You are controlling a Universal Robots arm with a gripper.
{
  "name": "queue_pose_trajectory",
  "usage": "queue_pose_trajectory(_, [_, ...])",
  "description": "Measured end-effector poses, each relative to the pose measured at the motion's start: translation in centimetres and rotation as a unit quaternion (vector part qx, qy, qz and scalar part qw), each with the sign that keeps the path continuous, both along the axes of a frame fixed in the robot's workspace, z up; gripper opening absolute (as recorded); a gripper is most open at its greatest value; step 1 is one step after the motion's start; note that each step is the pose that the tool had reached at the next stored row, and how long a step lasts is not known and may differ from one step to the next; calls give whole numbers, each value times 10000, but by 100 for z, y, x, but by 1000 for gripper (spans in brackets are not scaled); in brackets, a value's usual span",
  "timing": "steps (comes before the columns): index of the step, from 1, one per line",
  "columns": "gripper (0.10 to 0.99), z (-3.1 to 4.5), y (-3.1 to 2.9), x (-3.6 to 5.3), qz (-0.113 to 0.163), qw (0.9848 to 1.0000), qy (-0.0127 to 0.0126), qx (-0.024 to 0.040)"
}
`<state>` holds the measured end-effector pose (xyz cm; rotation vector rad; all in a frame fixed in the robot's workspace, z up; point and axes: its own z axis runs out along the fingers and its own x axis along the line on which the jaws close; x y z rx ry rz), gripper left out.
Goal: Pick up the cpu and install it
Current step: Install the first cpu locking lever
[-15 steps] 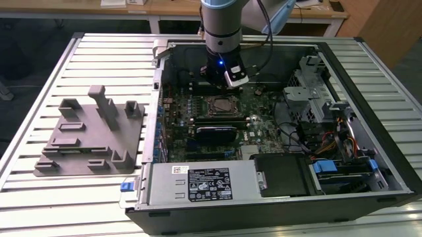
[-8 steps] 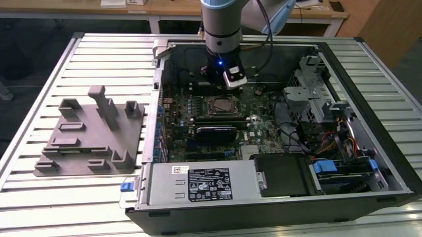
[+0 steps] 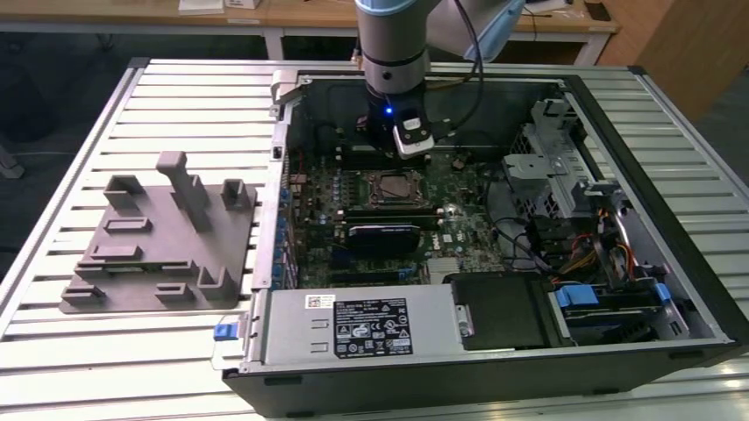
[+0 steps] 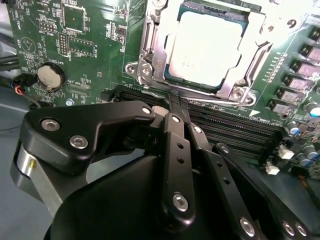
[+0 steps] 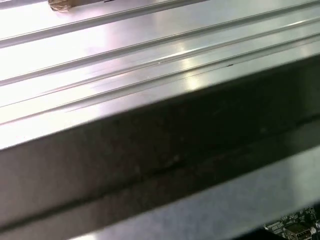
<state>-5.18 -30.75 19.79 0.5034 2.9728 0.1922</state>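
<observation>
an open computer case (image 3: 690,289) is seen lying on its side on a slatted metal table (image 3: 188,96), set toward the table edge at the exterior view's right, and a grey plastic tray (image 3: 129,263) with upright posts is placed beside it, nearer the table edge at the exterior view's left. the arm (image 3: 395,44) is lowered into the case from above, over the far part of the green motherboard (image 4: 90,30). in the second wrist view the gripper (image 4: 172,97) is shown just above the board, its black fingers (image 4: 176,150) drawn together side by side with nothing held between them. the cpu (image 4: 207,47) is not in the gripper: it is seated flat in its socket on the motherboard, its pale metal top facing up and framed on all sides by the silvery socket frame (image 4: 150,60). the gripper tip is held near the socket's edge, over the long black memory slots (image 4: 225,125) that run alongside it, and no contact with the cpu is seen. a round coin battery (image 4: 51,76) is mounted on the board to one side of the socket. in the exterior view a black block (image 3: 383,237) is fixed to the board nearer the case's front wall, and a labelled power supply (image 3: 363,324) is set along that wall. in the first wrist view the table's ribbed surface and the dark case wall are seen close up
</observation>
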Motion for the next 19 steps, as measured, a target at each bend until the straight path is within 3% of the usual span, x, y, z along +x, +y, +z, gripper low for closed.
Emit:
queue_pose_trajectory(9, [106, -8, 18, 0, -310, 9995, 0, 0])
queue_pose_trajectory(19, [106, -30, 16, -1, -402, 9992, 0, -5])
